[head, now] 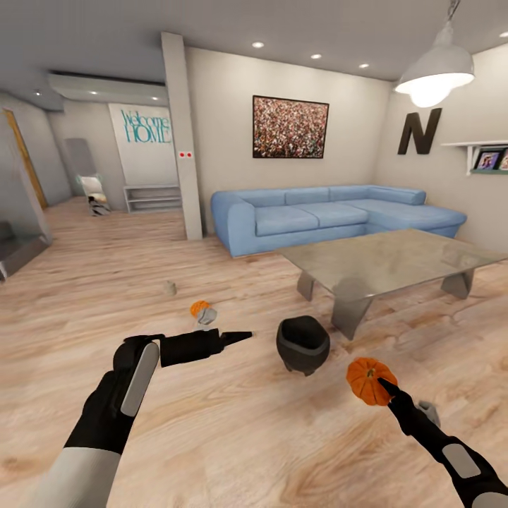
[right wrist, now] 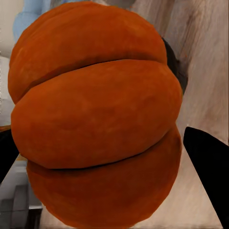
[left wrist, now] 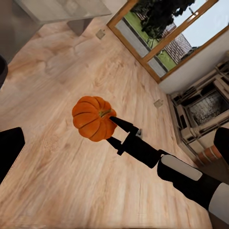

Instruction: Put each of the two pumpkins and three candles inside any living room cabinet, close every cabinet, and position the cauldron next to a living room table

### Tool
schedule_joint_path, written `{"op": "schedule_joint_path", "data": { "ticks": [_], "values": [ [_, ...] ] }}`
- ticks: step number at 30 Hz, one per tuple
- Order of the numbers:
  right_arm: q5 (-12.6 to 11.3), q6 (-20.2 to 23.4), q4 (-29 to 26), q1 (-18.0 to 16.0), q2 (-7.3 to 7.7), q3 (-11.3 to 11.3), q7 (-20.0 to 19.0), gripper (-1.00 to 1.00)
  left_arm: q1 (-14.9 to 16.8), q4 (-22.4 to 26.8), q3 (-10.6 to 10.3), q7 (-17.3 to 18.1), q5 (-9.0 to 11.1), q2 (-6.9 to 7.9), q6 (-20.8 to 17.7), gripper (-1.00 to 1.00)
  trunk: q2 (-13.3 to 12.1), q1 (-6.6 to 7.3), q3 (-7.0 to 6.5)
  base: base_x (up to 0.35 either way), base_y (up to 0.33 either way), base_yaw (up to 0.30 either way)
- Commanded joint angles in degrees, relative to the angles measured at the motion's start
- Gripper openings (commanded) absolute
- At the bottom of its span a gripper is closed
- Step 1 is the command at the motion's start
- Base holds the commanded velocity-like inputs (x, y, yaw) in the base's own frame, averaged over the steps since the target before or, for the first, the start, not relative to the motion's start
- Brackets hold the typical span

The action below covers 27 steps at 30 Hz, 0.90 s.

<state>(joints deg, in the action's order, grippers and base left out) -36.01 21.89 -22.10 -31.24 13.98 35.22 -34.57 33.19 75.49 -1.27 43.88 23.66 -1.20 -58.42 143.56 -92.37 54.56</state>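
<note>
The right hand (head: 382,385), low at the right of the head view, is clenched on 1 pumpkin (head: 368,380), held above the wood floor (head: 233,437); its dark fingers (right wrist: 210,167) flank the orange ribs (right wrist: 95,119) up close. The left hand (head: 240,336), at centre left, points right with nothing in it; whether it is released I cannot tell. Between the hands sits the black cauldron (head: 303,343), near the glass bench (head: 388,257). A 2nd pumpkin (head: 200,307) lies on the floor above the left hand, a candle (head: 168,287) farther up-left.
</note>
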Motion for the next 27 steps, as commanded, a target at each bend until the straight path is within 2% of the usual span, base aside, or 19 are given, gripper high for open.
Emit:
{"op": "schedule_joint_path", "data": {
  "ticks": [1,14,27],
  "values": [
    [-0.64,0.61,-0.05,-0.05,-0.01,0.37,-0.15,-1.00,0.04,-0.05,0.04,0.24,-0.11,-0.03,-0.20,1.00,0.02,0.03,0.00,-0.105,0.321,0.194],
    [-0.62,0.61,-0.05,-0.05,-0.01,0.29,-0.15,-1.00,0.04,-0.16,0.04,0.29,-0.10,-0.03,-0.14,1.00,0.02,0.03,-0.73,-0.022,0.327,0.222],
    [-0.57,0.61,-0.08,-0.05,-0.01,0.28,-0.26,-1.00,0.04,-0.24,0.04,0.32,-0.25,-0.03,-0.12,1.00,0.02,0.03,-1.41,0.079,0.331,0.218]
  ]
}}
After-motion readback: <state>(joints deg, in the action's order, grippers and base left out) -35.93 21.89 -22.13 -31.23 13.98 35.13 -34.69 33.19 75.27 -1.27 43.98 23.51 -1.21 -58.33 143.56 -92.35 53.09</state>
